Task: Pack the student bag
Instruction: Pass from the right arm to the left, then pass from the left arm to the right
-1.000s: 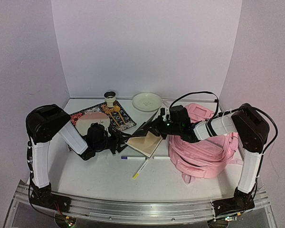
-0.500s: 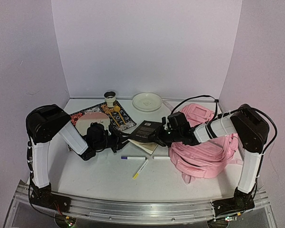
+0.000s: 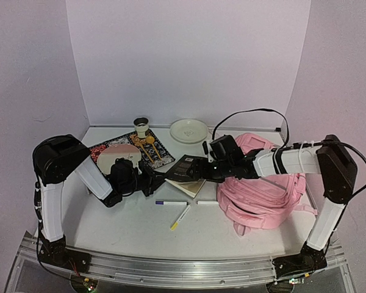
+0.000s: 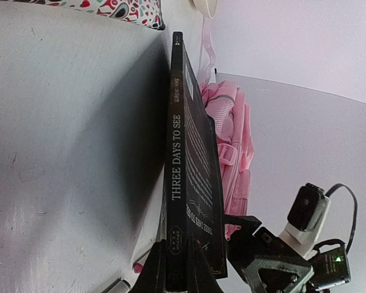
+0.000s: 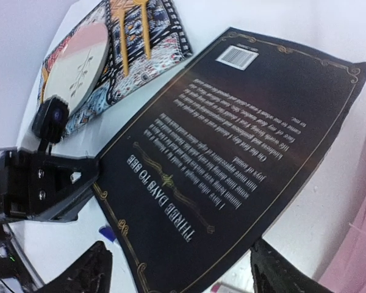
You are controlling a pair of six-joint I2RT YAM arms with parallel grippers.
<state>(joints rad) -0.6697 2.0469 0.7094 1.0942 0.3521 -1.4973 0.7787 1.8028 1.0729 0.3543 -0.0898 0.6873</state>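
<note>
The student bag (image 3: 263, 190) is a soft pink backpack lying at the right of the table; its pink straps (image 4: 227, 116) show in the left wrist view. A black book titled "Three Days to See" (image 3: 186, 170) lies low between the arms, back cover up (image 5: 238, 122). My left gripper (image 3: 154, 182) is shut on the book's spine end (image 4: 177, 183), one finger on each cover (image 4: 177, 259). My right gripper (image 3: 200, 168) hovers open over the book's right side, its fingers (image 5: 274, 274) spread wide apart (image 5: 180, 278) and touching nothing.
A patterned mat (image 3: 147, 149) with a pink round fan (image 3: 117, 156) and yellow utensils lies at back left. A cup (image 3: 141, 126) and a white plate (image 3: 188, 130) stand by the back wall. Pens (image 3: 171, 202) (image 3: 180, 216) lie in front of the book.
The right gripper has opened and let go of the book, which dropped from steeply tilted to nearly flat. The left gripper has shut on the book's spine.
</note>
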